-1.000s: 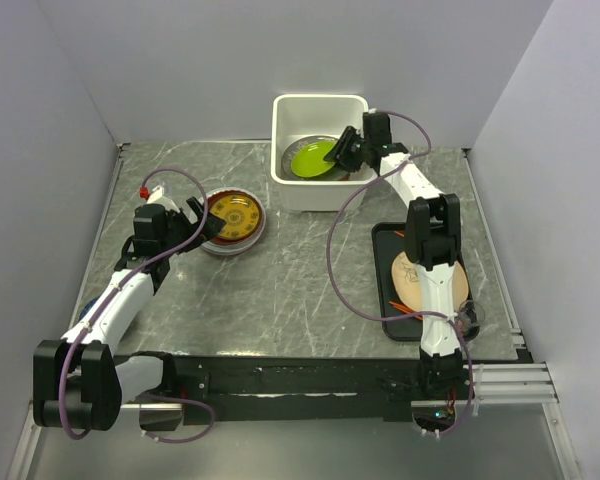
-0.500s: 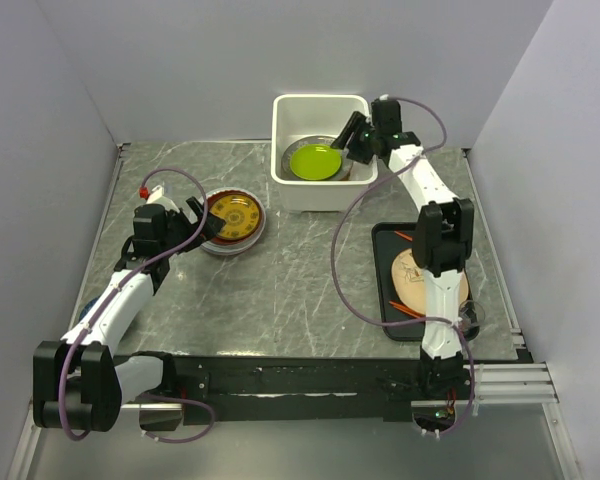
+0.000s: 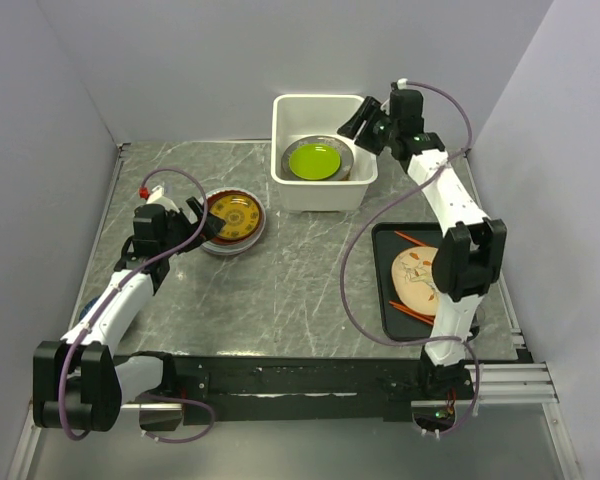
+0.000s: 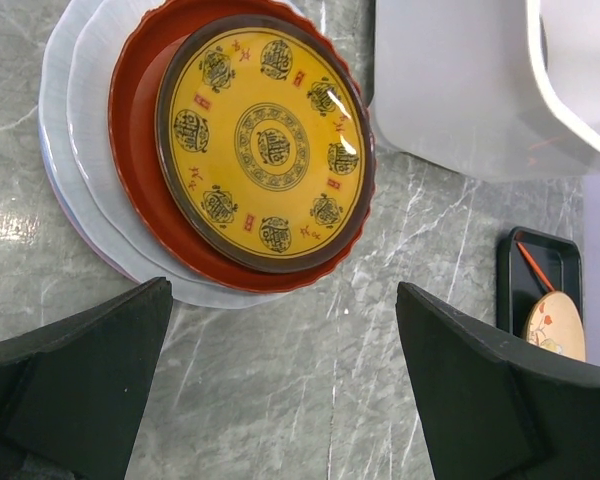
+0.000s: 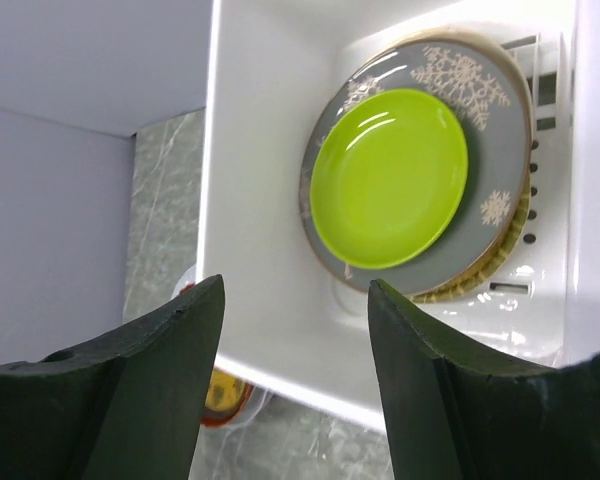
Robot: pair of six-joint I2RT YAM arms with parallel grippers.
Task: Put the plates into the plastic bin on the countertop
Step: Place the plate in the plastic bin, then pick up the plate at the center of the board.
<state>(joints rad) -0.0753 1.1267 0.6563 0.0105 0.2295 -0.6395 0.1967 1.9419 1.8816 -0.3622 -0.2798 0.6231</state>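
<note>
Black tray (image 3: 383, 262), nearer than the plastic bin (image 3: 320, 100) and to its right: holds a cream plate (image 3: 420, 275), partly behind your right arm.
Left claw (image 3: 195, 220): spread, empty, facing the stack of plates (image 4: 265, 140) left of the bin, likely your next pick.
Bin: lime green plate (image 3: 315, 160) lies on a grey patterned plate (image 5: 480, 80).
Right claw (image 5: 295, 290): spread, empty, over the bin's right rim, apparently finished there.

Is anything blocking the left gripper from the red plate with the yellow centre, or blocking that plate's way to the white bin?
Nothing visible. The left gripper, jaws open, faces the red plate with the yellow centre; only bare grey marble-look countertop lies between it and the white plastic bin.
</note>
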